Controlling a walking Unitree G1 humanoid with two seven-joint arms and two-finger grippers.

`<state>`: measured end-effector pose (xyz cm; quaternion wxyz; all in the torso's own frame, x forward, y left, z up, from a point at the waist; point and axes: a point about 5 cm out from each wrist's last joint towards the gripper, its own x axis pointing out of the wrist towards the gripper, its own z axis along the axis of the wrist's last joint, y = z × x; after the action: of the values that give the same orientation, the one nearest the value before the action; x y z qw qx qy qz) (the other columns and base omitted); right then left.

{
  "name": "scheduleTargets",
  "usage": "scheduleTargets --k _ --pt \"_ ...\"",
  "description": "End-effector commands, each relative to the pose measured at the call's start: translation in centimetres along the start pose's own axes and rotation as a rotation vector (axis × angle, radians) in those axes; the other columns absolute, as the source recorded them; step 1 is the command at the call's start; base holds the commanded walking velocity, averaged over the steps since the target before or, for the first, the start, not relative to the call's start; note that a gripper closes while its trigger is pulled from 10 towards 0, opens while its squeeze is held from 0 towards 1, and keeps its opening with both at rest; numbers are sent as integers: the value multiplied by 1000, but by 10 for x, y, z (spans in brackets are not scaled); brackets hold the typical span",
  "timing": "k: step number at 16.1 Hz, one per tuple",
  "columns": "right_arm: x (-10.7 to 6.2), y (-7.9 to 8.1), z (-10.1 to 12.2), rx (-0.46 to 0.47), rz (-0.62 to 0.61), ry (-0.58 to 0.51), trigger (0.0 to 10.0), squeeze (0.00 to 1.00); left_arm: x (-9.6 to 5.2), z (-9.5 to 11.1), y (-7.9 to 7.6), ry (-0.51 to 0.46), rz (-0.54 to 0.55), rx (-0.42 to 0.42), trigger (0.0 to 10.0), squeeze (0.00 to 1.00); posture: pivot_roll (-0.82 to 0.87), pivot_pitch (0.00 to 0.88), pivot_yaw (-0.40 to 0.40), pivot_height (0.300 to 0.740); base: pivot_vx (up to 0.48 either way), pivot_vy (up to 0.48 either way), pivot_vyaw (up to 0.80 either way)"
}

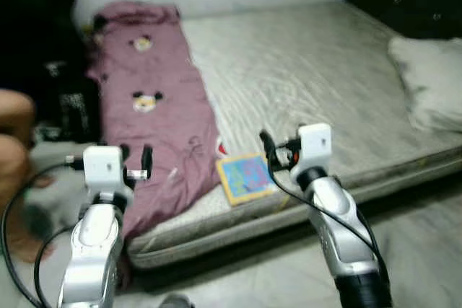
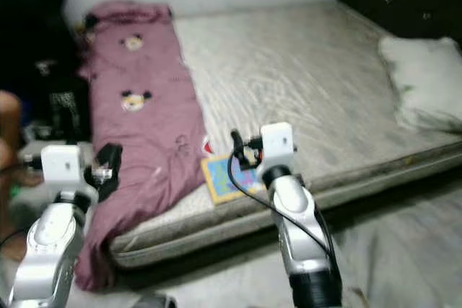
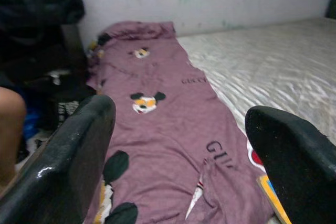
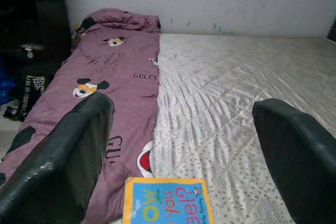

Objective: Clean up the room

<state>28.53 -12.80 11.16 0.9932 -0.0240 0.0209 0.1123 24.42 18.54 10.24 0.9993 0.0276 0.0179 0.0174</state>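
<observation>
Progress: judged barely begun; nothing held, nothing yet put away.
Book (image 1: 247, 177): lay flat on the near edge of the mattress (image 1: 317, 70), just right of the blanket, untouched.
Blanket (image 1: 155, 106): spread along the left side of the mattress, near end spilling over the edge toward the floor.
Pillow (image 1: 431, 81): sat at the far right.
Left to do: judged to be lifting the book, then tidying the blanket.
Right gripper (image 4: 178, 145): raised near the mattress edge, pointed level across the mattress; fingers (image 4: 68, 156) spread wide, empty.
Left gripper (image 3: 178, 145): raised at the left, aimed along the blanket; fingers (image 3: 68, 150) spread wide, empty.
Person: a bare limb (image 1: 14, 135) at the far left edge.
</observation>
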Motion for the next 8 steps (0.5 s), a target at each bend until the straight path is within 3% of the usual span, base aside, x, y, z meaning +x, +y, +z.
scheduleTargets --k 1,6,8 --pt "-1 -6 3 -1 -18 -5 10000 0 0 2 -4 -3 -24 -6 10000 0 -78 1 -24 740 0 0 800" --pt "0 -7 1 -18 -24 -3 10000 0 1 1 -5 -3 -25 -11 10000 0 -79 0 -29 740 0 0 800" --pt "0 -8 1 -18 -25 -4 10000 0 1 1 -5 -2 -31 -14 10000 0 -79 0 -28 740 0 0 253"
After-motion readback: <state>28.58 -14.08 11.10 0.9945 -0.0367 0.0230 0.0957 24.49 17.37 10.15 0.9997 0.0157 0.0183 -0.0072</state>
